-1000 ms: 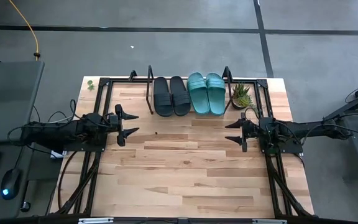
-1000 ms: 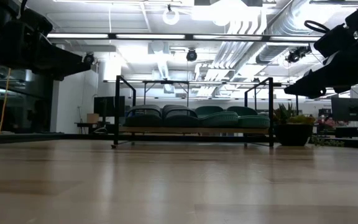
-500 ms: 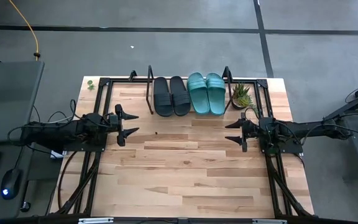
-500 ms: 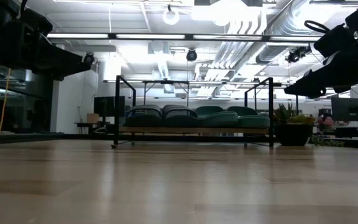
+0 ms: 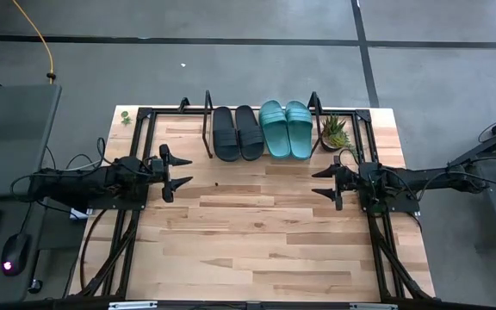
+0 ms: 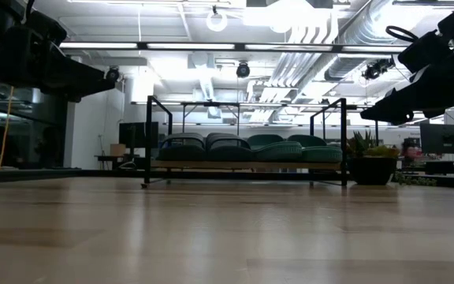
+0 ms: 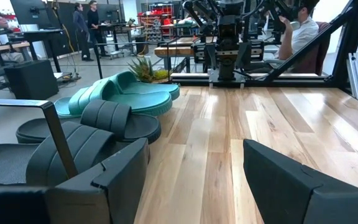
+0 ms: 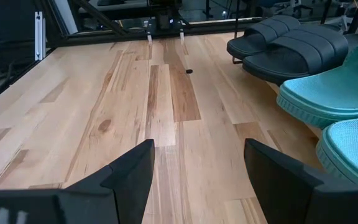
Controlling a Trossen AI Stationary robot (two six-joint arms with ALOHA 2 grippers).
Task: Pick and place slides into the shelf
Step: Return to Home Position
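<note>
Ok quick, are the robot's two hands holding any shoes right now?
Left gripper: open, holding nothing.
Right gripper: open, holding nothing.

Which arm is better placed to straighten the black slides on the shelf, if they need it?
Left, probably. The left gripper sits open on the side of the black slides; the right gripper would have to reach past the teal slides.
</note>
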